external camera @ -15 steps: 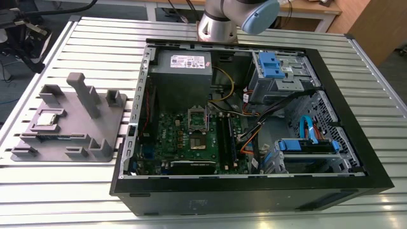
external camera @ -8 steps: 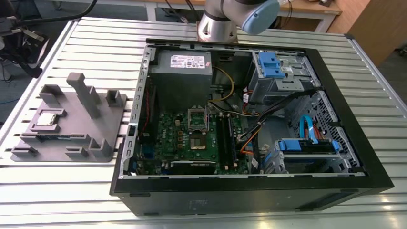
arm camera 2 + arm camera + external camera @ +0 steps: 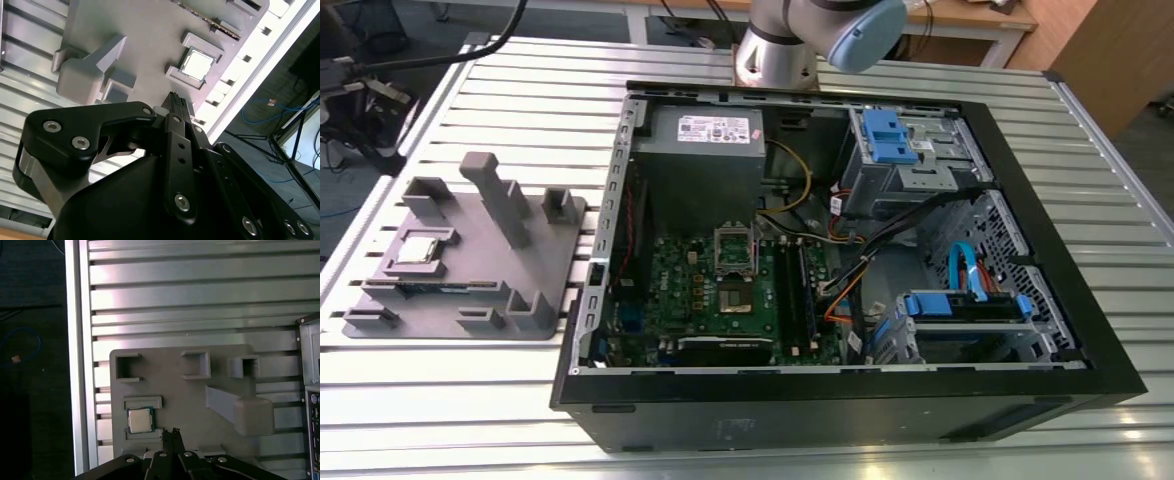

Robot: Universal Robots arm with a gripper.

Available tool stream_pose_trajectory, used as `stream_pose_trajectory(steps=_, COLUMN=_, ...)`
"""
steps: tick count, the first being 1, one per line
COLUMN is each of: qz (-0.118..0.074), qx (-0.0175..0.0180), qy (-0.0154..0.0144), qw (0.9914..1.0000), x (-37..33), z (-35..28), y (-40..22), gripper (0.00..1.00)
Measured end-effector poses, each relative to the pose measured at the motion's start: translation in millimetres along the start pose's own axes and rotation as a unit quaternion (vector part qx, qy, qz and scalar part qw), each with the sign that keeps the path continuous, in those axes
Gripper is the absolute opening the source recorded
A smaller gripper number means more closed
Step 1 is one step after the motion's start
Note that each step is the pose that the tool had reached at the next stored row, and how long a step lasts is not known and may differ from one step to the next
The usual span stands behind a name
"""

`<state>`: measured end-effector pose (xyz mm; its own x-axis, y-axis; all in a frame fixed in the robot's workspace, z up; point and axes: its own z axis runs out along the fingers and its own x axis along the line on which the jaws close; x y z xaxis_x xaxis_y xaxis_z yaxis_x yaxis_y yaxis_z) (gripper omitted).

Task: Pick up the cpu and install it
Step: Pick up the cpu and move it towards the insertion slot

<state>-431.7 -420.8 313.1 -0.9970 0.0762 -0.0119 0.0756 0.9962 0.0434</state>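
Observation:
The cpu [image 3: 424, 248] is a small silvery square chip lying flat in a framed recess of the grey holder plate [image 3: 554, 250], at the exterior view's left. Both wrist views look down on it, the cpu [image 3: 139, 420] and the cpu [image 3: 197, 65] with a bright metal top. My gripper [image 3: 173, 433] hangs well above the holder, its black fingers pressed together with nothing between them. In the second wrist view the gripper [image 3: 178, 103] tips sit a short way off the chip, not touching it. The open socket [image 3: 735, 298] sits on the green motherboard [image 3: 674, 280] inside the case.
The open black computer case [image 3: 854, 400] lies on the slatted metal table [image 3: 494, 90], with blue drive brackets [image 3: 886, 138], cables and a power supply [image 3: 707, 130] inside. Tall grey blocks [image 3: 496, 195] rise from the holder near the chip. The table's edge [image 3: 77, 365] runs close to the holder.

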Motion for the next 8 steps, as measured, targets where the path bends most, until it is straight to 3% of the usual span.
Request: stream_pose_trajectory(steps=8, qz=0.0, qx=0.0003, qy=0.0042, qw=0.99999, x=0.3, z=13.8, y=-9.4, gripper=0.11)
